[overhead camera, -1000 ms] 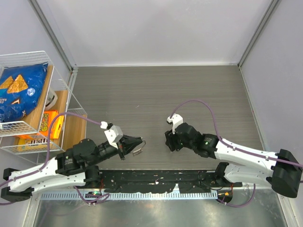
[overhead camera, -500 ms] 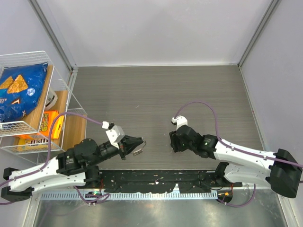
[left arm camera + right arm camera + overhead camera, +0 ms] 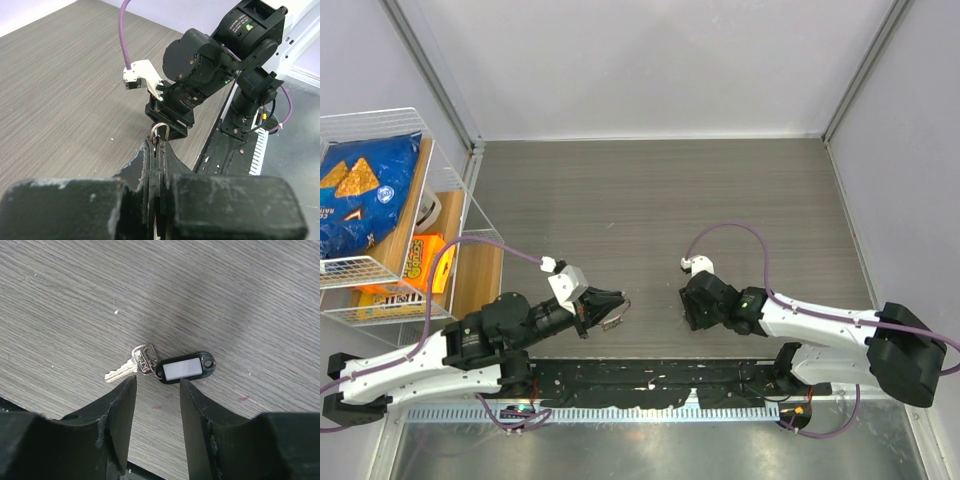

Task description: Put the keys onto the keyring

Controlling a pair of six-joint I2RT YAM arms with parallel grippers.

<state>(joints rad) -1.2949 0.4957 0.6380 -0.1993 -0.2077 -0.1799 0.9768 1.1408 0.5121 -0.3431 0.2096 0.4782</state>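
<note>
Right wrist: right gripper point(image 3: 156, 405) part-open over key point(image 3: 121, 371) (nothing held); left gripper point(image 3: 158, 152) clamped on keyring point(image 3: 159, 130).

Grey wood-grain table point(image 3: 650, 190), pale walls point(image 3: 650, 60), wire shelf point(image 3: 380, 130)

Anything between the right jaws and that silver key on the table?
Nothing. In the right wrist view only bare grey wood-grain tabletop separates the right gripper from the small silver key; a black oval tag lies beside it.

Robotics lab test cell: wood-grain table point(image 3: 650, 190) enclosed by plain panels point(image 3: 650, 60); left arm point(image 3: 440, 355) and right arm point(image 3: 820, 322) bolted at lower edge; wire rack point(image 3: 380, 114) of snack packs point(image 3: 360, 195) at left.
</note>
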